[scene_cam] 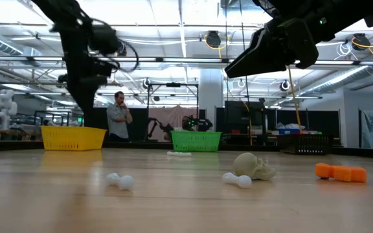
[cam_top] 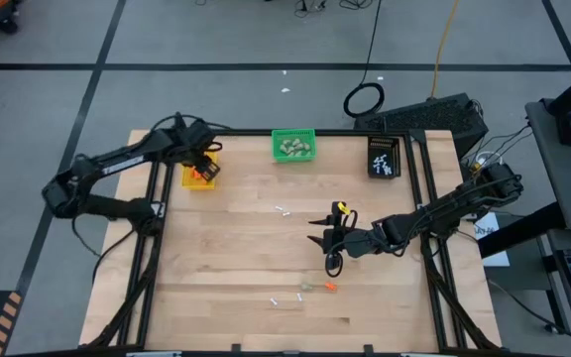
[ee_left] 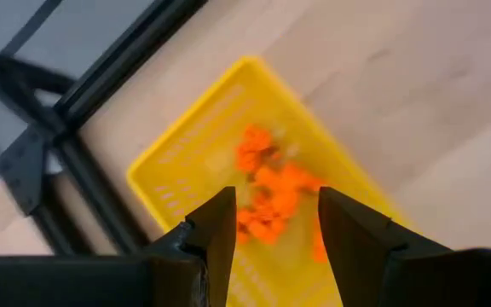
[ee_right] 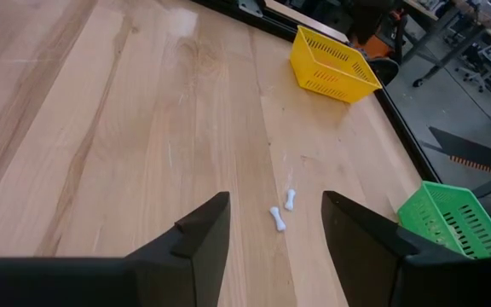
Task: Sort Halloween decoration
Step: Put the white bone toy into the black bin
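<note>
Halloween decoration orange bits (ee_left: 267, 183) lay in your yellow bin (ee_left: 177, 162); left end effector (ee_left: 275, 226) above, both end effectors apart, empty.

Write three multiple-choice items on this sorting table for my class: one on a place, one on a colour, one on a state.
1. Where is the left gripper?
A over the yellow bin
B over the green bin
C over the black bin

2. What colour are the pieces in the yellow bin?
A white
B orange
C beige

3. How is the right gripper?
A shut on a bone
B open, empty
C shut, empty

Key: 1 A, the wrist view looks down into yellow mesh; 2 B, an orange heap lies inside; 3 B, bare table shows between its fingers.
</note>
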Robot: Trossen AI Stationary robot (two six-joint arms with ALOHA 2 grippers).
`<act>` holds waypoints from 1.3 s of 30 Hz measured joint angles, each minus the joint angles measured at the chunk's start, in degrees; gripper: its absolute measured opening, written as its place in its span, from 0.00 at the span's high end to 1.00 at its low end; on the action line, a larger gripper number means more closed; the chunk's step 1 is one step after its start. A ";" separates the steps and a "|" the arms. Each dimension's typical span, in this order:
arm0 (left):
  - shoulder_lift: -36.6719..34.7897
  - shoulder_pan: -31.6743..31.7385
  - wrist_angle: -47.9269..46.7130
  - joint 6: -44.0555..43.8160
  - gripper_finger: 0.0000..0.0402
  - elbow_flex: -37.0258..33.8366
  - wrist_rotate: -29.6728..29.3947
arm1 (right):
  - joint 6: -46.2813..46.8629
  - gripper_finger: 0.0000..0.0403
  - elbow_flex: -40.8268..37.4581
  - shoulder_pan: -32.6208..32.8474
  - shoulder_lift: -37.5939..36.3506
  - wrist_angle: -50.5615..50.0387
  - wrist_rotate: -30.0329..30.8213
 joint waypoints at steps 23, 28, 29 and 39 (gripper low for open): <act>-4.85 -43.70 20.62 0.49 0.60 -0.37 1.80 | 9.67 0.58 0.01 0.02 0.01 0.03 -0.02; 0.25 -52.57 24.92 0.55 0.60 -0.39 1.74 | 9.81 0.58 0.01 0.01 0.01 0.03 -0.12; 1.48 -54.26 25.69 0.53 0.60 -0.37 1.70 | 10.23 0.58 -0.01 0.00 0.01 0.03 -0.70; 14.52 -67.24 37.69 -4.88 0.60 -0.39 -5.46 | 19.94 0.58 0.01 0.10 0.01 0.16 -11.17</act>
